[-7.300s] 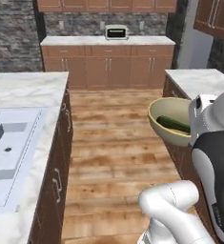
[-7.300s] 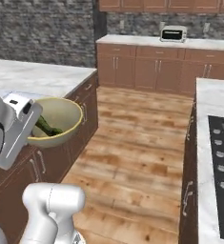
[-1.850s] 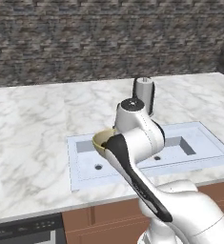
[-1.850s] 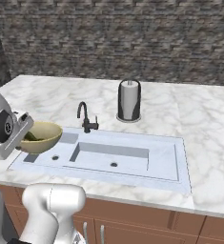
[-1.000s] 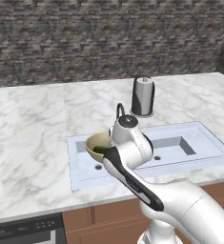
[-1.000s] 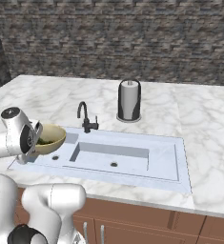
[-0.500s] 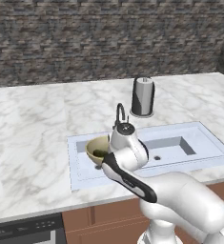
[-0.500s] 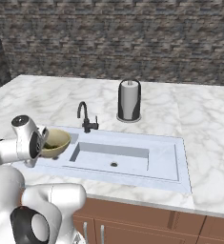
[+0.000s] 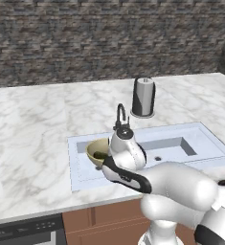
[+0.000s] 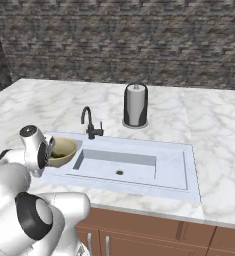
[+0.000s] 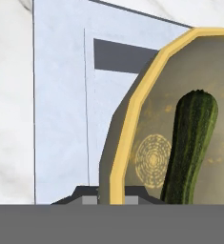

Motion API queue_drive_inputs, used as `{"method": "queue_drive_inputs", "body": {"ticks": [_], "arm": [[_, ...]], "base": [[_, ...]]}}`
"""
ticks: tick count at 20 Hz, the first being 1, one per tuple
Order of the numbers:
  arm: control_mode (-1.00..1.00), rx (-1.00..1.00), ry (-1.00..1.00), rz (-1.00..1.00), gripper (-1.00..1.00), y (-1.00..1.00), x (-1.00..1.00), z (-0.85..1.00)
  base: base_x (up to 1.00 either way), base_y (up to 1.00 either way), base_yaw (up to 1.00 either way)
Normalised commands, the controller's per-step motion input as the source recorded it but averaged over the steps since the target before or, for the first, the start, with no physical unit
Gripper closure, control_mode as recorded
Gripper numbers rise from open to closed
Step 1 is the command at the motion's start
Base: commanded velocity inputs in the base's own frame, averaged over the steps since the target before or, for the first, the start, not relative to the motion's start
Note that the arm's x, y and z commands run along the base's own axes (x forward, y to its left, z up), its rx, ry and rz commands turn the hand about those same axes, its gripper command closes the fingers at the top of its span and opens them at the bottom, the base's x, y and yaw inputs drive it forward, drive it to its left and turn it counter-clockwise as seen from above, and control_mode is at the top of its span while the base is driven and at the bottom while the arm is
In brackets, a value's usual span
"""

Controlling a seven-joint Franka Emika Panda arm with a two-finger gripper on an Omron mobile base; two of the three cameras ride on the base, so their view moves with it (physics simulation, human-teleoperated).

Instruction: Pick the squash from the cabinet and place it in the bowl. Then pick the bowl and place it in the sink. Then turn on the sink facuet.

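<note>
Bowl (image 9: 96,151) sits low at the sink's (image 9: 200,136) left end — squash (image 11: 190,143) lying inside it, pincer (image 11: 111,198) pinching the bowl's rim. Right of it stand the black faucet (image 10: 89,122) and grey canister (image 10: 135,105) on the marble table (image 10: 214,125).

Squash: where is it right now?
The squash lies inside the bowl, which the gripper holds at the sink's left end, near the faucet.

base views flank sink (image 9: 190,136), hand close
</note>
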Motion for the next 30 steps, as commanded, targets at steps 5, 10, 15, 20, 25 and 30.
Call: {"method": "queue_drive_inputs", "body": {"ticks": [5,10,15,20,25,30], "arm": [[-1.00,0.00,0.01,0.00,1.00,0.00,0.32,-0.13],[-1.00,0.00,0.06,0.00,1.00,0.00,0.23,-0.11],[-1.00,0.00,0.11,0.01,1.00,0.06,0.18,-0.09],[-1.00,0.00,0.04,0.05,1.00,0.33,0.07,-0.07],[-1.00,0.00,0.00,0.06,1.00,0.27,0.17,-0.14],[-1.00,0.00,0.00,0.05,1.00,0.00,0.35,-0.30]], "base": [[0.00,0.00,0.00],[0.00,0.00,0.00],[0.00,0.00,0.00],[0.00,0.00,0.00],[0.00,0.00,0.00],[0.00,0.00,0.00]]}}
